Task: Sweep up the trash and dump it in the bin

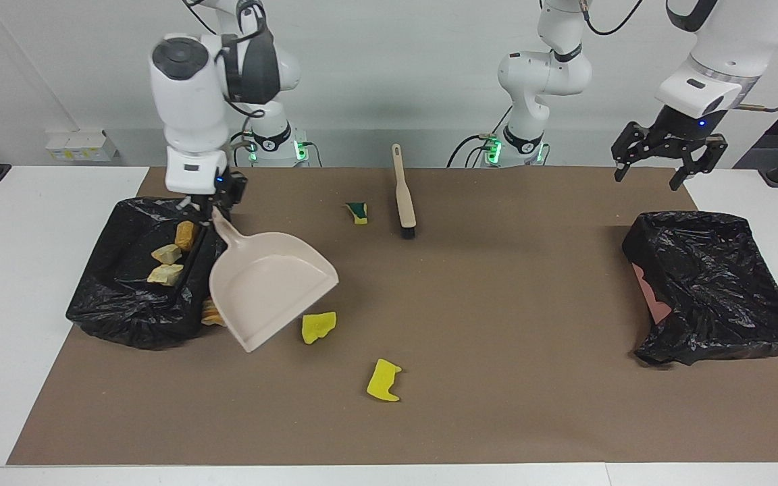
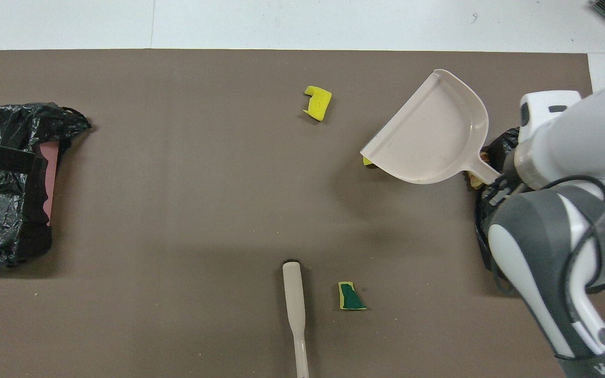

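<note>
My right gripper [image 1: 217, 206] is shut on the handle of the beige dustpan [image 1: 271, 287], which hangs tilted over the mat beside the black-bagged bin [image 1: 125, 304], its lip low next to a yellow sponge scrap [image 1: 318, 326]. In the overhead view the dustpan [image 2: 434, 136] covers most of that scrap [image 2: 366, 161]. Three bread chunks [image 1: 166, 254] lie in the bin; one more [image 1: 210, 312] lies by it, half hidden by the pan. Another yellow scrap [image 1: 383, 380] lies farther out. A green-backed scrap [image 1: 359, 212] lies beside the brush [image 1: 404, 192]. My left gripper [image 1: 664, 164] is open and empty, up in the air.
A second black-bagged bin [image 1: 706, 283] stands at the left arm's end of the brown mat [image 1: 497, 351]; it also shows in the overhead view [image 2: 8, 178]. The brush [image 2: 294, 304] lies near the robots, handle toward them.
</note>
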`<control>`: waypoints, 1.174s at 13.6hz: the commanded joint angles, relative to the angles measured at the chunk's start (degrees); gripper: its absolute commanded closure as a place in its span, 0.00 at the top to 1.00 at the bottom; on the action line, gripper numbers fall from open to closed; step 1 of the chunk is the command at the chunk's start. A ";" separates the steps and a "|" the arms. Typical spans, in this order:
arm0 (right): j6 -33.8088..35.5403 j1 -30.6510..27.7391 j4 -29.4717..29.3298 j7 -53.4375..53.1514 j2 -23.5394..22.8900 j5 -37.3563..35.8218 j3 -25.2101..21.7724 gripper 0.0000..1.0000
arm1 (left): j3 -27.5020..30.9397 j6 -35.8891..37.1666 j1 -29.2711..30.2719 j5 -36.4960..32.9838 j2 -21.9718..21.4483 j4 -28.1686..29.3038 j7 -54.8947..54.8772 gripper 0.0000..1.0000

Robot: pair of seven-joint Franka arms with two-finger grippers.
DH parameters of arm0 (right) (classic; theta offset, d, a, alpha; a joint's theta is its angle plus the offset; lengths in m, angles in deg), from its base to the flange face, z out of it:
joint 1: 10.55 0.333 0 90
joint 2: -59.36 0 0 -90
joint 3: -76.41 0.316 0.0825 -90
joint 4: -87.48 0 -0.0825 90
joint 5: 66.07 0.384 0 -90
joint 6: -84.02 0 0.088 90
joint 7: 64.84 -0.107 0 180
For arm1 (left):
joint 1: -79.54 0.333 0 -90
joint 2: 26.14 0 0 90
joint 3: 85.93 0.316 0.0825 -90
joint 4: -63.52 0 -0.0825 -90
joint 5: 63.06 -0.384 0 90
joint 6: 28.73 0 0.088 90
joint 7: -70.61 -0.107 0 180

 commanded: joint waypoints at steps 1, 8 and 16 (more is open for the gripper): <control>-3.02 4.41 -0.16 -13.95 -3.28 4.14 -0.19 0.00 | -0.85 1.08 0.99 0.91 0.57 -1.64 -0.78 1.00; -10.41 18.04 -2.52 -45.97 -11.28 9.95 -0.19 0.00 | -0.85 2.04 0.46 0.91 0.13 -1.20 -0.61 1.00; -11.11 25.79 -14.84 -60.23 -26.33 7.93 -0.28 0.00 | -0.94 2.74 0.38 0.91 -0.22 -1.02 -0.25 1.00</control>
